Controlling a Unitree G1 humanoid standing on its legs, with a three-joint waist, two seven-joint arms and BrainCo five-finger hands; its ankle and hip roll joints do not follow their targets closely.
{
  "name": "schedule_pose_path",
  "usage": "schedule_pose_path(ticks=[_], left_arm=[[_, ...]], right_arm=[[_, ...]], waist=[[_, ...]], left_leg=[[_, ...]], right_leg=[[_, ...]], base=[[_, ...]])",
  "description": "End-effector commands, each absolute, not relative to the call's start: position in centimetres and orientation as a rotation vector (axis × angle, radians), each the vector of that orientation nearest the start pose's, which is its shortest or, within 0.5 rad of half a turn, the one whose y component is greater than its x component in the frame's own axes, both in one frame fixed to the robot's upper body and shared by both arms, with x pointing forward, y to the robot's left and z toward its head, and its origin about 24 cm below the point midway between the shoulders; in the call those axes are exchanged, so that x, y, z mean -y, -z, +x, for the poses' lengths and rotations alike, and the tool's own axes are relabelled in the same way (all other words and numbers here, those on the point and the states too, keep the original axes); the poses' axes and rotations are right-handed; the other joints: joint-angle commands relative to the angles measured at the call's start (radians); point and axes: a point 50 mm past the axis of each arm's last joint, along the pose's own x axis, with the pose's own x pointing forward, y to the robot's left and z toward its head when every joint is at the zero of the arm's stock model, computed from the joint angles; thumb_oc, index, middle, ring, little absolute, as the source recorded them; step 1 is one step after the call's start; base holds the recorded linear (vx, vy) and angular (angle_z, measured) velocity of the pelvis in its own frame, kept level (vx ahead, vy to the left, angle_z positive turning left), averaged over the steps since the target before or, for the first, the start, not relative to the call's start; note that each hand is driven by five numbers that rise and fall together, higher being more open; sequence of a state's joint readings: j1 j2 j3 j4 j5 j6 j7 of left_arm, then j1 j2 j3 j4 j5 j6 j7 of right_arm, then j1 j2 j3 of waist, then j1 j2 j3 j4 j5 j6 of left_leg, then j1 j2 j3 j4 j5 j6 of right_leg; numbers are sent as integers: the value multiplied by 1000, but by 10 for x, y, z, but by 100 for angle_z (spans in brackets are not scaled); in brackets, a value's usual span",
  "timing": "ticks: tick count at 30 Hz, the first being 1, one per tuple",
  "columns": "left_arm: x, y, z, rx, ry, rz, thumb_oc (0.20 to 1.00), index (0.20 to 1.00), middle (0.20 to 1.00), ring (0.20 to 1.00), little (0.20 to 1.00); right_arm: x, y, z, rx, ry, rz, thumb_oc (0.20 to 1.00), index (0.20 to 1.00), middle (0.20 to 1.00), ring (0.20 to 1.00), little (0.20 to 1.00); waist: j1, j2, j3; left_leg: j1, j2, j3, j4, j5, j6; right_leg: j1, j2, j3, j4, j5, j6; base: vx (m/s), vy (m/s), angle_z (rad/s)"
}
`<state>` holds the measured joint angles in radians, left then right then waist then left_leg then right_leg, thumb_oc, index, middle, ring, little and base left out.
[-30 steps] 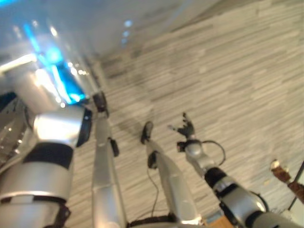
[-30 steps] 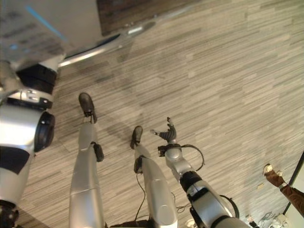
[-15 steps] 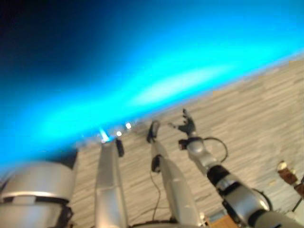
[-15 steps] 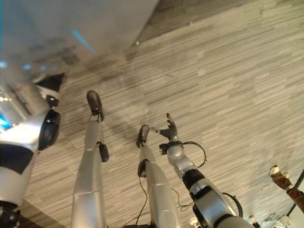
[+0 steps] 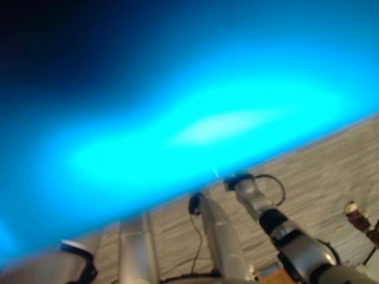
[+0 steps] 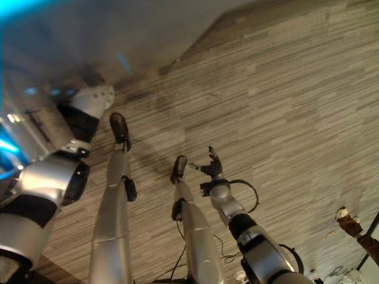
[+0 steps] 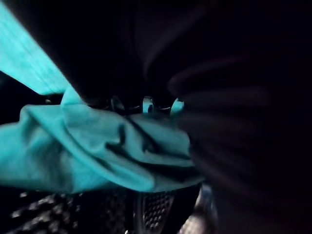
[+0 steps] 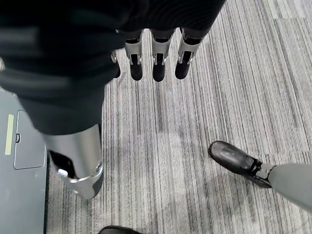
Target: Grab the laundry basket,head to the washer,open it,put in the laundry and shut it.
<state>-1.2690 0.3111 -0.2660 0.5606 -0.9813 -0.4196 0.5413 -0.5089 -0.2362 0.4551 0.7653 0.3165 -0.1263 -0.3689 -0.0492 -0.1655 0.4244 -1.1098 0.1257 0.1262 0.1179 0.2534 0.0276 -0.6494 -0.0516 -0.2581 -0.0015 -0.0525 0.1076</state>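
The blue-lit washer spreads further across the left eye view; the teal cloth hangs bunched beside the left hand, grip untellable, while the right hand hangs spread, idle, near the floor.

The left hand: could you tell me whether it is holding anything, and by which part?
The left hand sits against bunched teal cloth; its fingers are hidden there, so a grip cannot be told.

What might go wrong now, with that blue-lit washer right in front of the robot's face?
The blue-lit washer covers most of the left eye view, so the robot may misjudge where it is heading. In the left wrist view the cloth bunches against the left robot hand, whose grip cannot be seen; it might slip onto the carpeted floor. The right robot hand hangs open and free beside the body.
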Motion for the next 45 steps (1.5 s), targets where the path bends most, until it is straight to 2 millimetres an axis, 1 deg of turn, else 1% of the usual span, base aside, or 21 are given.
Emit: schedule_pose_path(ticks=[1, 2, 3, 4, 7, 8, 9, 10, 11, 12, 14, 17, 23, 25, 28, 29, 34, 36, 39, 40, 45], left_arm=[[-103, -329, 372, 739, -22, -566, 1000, 1000, 1000, 1000, 1000], [-102, -328, 371, 738, -23, -564, 1000, 1000, 1000, 1000, 1000], [-101, -319, 371, 736, -15, -500, 1000, 1000, 1000, 1000, 1000], [-101, -318, 371, 734, -17, -499, 1000, 1000, 1000, 1000, 1000], [-104, -298, 369, 720, 0, -410, 1000, 1000, 1000, 1000, 1000], [-111, -275, 364, 701, 24, -351, 1000, 1000, 1000, 1000, 1000], [-111, -274, 364, 699, 24, -350, 1000, 1000, 1000, 1000, 1000], [-119, -259, 359, 686, 34, -310, 1000, 1000, 1000, 1000, 1000], [-119, -258, 358, 683, 33, -309, 1000, 1000, 1000, 1000, 1000], [-133, -235, 350, 659, 46, -255, 1000, 1000, 1000, 1000, 1000], [-138, -227, 346, 647, 48, -248, 1000, 1000, 1000, 1000, 1000], [-161, -197, 322, 619, 86, -169, 1000, 1000, 1000, 1000, 1000], [-182, -177, 289, 564, 197, -149, 1000, 1000, 1000, 1000, 1000], [-184, -173, 286, 542, 201, -156, 1000, 1000, 1000, 1000, 1000], [-196, -157, 272, 477, 209, -134, 1000, 1000, 1000, 1000, 1000], [-196, -157, 271, 476, 208, -134, 1000, 1000, 1000, 1000, 1000], [-210, -120, 256, 296, 222, -92, 1000, 1000, 1000, 1000, 1000], [-212, -117, 252, 274, 229, -83, 1000, 1000, 1000, 1000, 1000], [-216, -103, 243, 200, 240, -81, 1000, 1000, 1000, 1000, 1000], [-217, -92, 238, 147, 244, -91, 1000, 1000, 1000, 1000, 1000], [-220, -76, 229, 71, 228, -103, 1000, 1000, 1000, 1000, 1000]], right_arm=[[155, 21, 302, -290, 121, -185, 1000, 1000, 1000, 1000, 1000], [155, 21, 302, -291, 121, -184, 1000, 1000, 1000, 1000, 1000], [156, 20, 303, -285, 121, -184, 1000, 1000, 1000, 1000, 1000], [155, 20, 303, -286, 120, -183, 1000, 1000, 1000, 1000, 1000], [158, 20, 303, -283, 123, -190, 1000, 1000, 1000, 1000, 1000], [160, 20, 303, -286, 128, -186, 1000, 1000, 1000, 1000, 1000], [160, 21, 302, -288, 127, -186, 1000, 1000, 1000, 1000, 1000], [162, 21, 302, -287, 129, -181, 1000, 1000, 1000, 1000, 1000], [161, 22, 301, -290, 127, -182, 1000, 1000, 1000, 1000, 1000], [162, 26, 298, -304, 121, -181, 1000, 1000, 1000, 1000, 1000], [162, 27, 297, -306, 117, -182, 1000, 1000, 1000, 1000, 1000], [164, 39, 287, -349, 95, -210, 1000, 1000, 1000, 1000, 1000], [173, 61, 267, -440, 73, -215, 1000, 1000, 1000, 1000, 1000], [173, 64, 263, -455, 66, -218, 1000, 1000, 1000, 1000, 1000], [175, 75, 253, -509, 59, -221, 1000, 1000, 1000, 1000, 1000], [174, 76, 253, -510, 57, -221, 1000, 1000, 1000, 1000, 1000], [182, 102, 225, -648, 67, -222, 1000, 1000, 1000, 1000, 1000], [184, 105, 220, -671, 65, -224, 1000, 1000, 1000, 1000, 1000], [189, 113, 209, -718, 68, -228, 1000, 1000, 1000, 1000, 1000], [192, 121, 197, -770, 69, -232, 1000, 1000, 1000, 1000, 1000], [197, 131, 180, -846, 77, -232, 1000, 1000, 1000, 1000, 1000]], waist=[[1, -14, -84], [1, -15, -84], [5, -12, -83], [6, -13, -85], [17, -6, -83], [31, 6, -83], [30, 6, -84], [41, 11, -83], [40, 10, -85], [57, 19, -86], [63, 22, -87], [92, 34, -93], [127, 57, -119], [130, 60, -125], [148, 75, -142], [147, 74, -142], [175, 100, -171], [178, 104, -176], [187, 114, -189], [194, 122, -198], [201, 136, -207]], left_leg=[[21, -27, 24, 5, -125, -45], [22, -27, 24, 5, -125, -45], [27, -27, 24, 4, -124, -44], [27, -27, 24, 4, -124, -44], [38, -27, 22, 3, -122, -44], [51, -25, 20, -1, -119, -45], [52, -25, 20, -2, -119, -45], [60, -23, 18, -1, -117, -46], [60, -23, 18, -1, -117, -46], [76, -18, 16, 0, -114, -49], [84, -16, 17, -2, -113, -50], [120, -8, 14, -5, -105, -56], [165, 0, 7, -4, -90, -62], [173, 0, 5, -5, -87, -63], [206, 2, 3, -10, -78, -68], [208, 2, 3, -11, -77, -68], [293, -1, -1, -18, -60, -76], [313, -2, -2, -23, -55, -78], [369, -2, -11, -33, -43, -82], [411, 0, -13, -42, -36, -83], [503, 4, -27, -59, -26, -86]], right_leg=[[92, -49, 3, 73, -8, 32], [92, -49, 4, 74, -8, 32], [88, -47, 3, 82, -12, 28], [87, -47, 3, 83, -13, 28], [80, -43, 0, 99, -22, 22], [76, -40, -4, 114, -33, 15], [76, -40, -4, 115, -33, 15], [76, -37, -6, 125, -41, 10], [76, -37, -6, 125, -41, 10], [74, -32, -9, 143, -57, 1], [76, -30, -10, 149, -61, -3], [91, -24, -11, 172, -80, -16], [122, -16, -11, 202, -115, -41], [125, -15, -13, 208, -121, -44], [151, -9, -11, 219, -134, -51], [152, -9, -11, 219, -134, -51], [223, -6, -16, 247, -172, -69], [242, -6, -20, 248, -179, -72], [291, -2, -30, 259, -199, -78], [322, 0, -39, 274, -215, -84], [399, 4, -60, 285, -242, -91]], base=[[-7, -5, 6], [-9, -12, 5], [0, 0, 0], [0, 0, 0], [-4, -11, 1], [-9, -30, 5], [-12, -38, 4], [-9, -18, 3], [-21, -41, 7], [-16, -31, 9], [-13, -30, 6], [-13, -38, 3], [-13, -33, 2], [-9, -33, -4], [0, 0, 0], [0, 0, 0], [28, -43, 14], [31, -31, 17], [41, -59, 14], [65, -57, 17], [28, -44, 11]])
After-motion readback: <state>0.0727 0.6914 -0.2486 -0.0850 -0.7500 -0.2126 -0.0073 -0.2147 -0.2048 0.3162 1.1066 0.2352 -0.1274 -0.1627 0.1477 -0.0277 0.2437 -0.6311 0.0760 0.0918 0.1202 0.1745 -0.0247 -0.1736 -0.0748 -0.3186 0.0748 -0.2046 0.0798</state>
